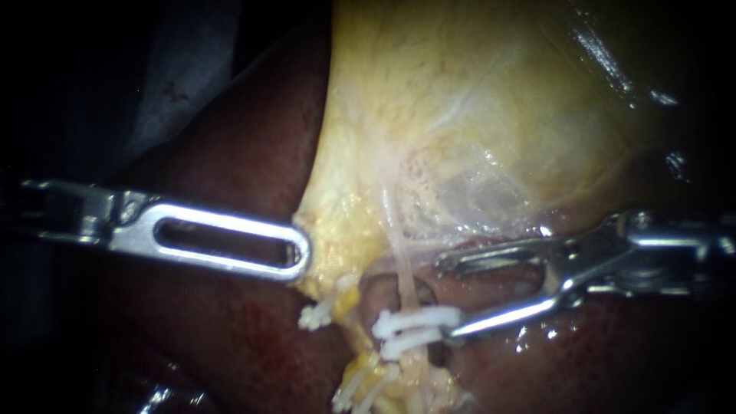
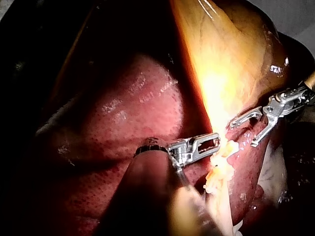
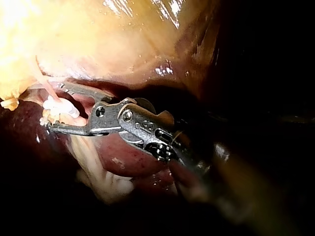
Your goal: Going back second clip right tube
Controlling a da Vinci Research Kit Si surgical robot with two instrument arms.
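Your right tool (image 1: 445, 299) is spread wide at 4 o'clock, its lower tip against the clips (image 1: 414, 323) on the right tube (image 1: 404, 277) near 6 o'clock — back out crookedly and it could snag them, tearing that thin tube.

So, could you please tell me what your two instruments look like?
Both are bright silver metal. My left instrument ends in a flat, round-tipped jaw with a long oval slot; my right instrument has two slim jaws on a pinned hinge block.

Endoscope sits close, facing the gallbladder (image 1: 460, 115); wrist cams look in from either side, all three sharing the clips (image 1: 414, 323).
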